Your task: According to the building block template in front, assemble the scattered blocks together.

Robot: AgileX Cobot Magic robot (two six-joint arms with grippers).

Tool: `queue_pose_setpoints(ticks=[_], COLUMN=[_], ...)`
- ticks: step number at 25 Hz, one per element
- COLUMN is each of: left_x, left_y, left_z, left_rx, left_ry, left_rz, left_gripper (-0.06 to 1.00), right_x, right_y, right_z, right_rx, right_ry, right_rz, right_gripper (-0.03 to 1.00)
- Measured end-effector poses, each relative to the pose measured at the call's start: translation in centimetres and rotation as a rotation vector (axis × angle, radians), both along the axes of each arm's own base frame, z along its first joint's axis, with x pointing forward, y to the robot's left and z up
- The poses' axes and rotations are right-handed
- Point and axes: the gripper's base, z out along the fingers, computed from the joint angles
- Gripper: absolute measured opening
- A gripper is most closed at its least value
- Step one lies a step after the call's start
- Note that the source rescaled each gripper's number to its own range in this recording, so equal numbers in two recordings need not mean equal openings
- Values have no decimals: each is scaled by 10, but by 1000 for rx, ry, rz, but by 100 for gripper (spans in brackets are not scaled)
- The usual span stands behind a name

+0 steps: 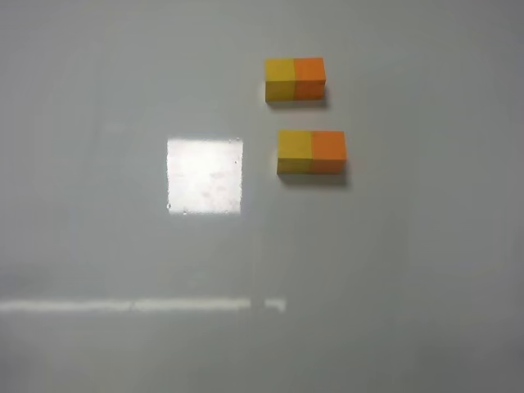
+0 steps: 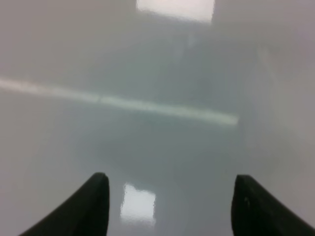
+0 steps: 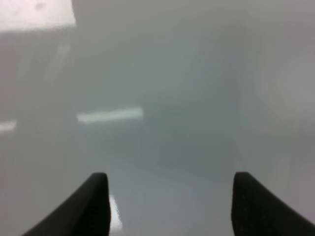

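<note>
In the exterior high view the building block template (image 1: 295, 79) lies at the back right, a small bar with yellow on the left and orange on the right. Just in front of it the scattered blocks sit side by side and touching: the yellow cube (image 1: 295, 151) on the left, the orange cube (image 1: 328, 151) on the right. Neither arm shows in that view. In the left wrist view my left gripper (image 2: 171, 179) is open over bare table with nothing between its fingers. My right gripper (image 3: 170, 176) is open too, with only table surface beneath it.
The table (image 1: 98, 246) is a glossy grey surface. A bright square light reflection (image 1: 205, 175) lies left of the blocks, and a thin bright streak (image 1: 131, 305) runs across the front.
</note>
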Motion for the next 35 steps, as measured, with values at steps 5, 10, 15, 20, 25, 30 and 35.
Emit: queue_pose_setpoints(ticks=[5, 10, 15, 20, 25, 30, 35], left_x=[0, 0, 0, 0, 0, 0, 0], left_y=[0, 0, 0, 0, 0, 0, 0], left_z=[0, 0, 0, 0, 0, 0, 0], left_rx=[-1, 1, 4, 3, 3, 2, 2], left_ry=[0, 0, 0, 0, 0, 0, 0], left_rz=[0, 0, -2, -2, -2, -1, -1], left_gripper=[36, 36, 36, 36, 36, 36, 36], right_x=[0, 0, 0, 0, 0, 0, 0], right_y=[0, 0, 0, 0, 0, 0, 0], right_z=[0, 0, 0, 0, 0, 0, 0], right_rx=[0, 0, 0, 0, 0, 0, 0], right_ry=[0, 0, 0, 0, 0, 0, 0], right_rz=[0, 0, 0, 0, 0, 0, 0], right_gripper=[40, 40, 40, 41, 41, 41, 41])
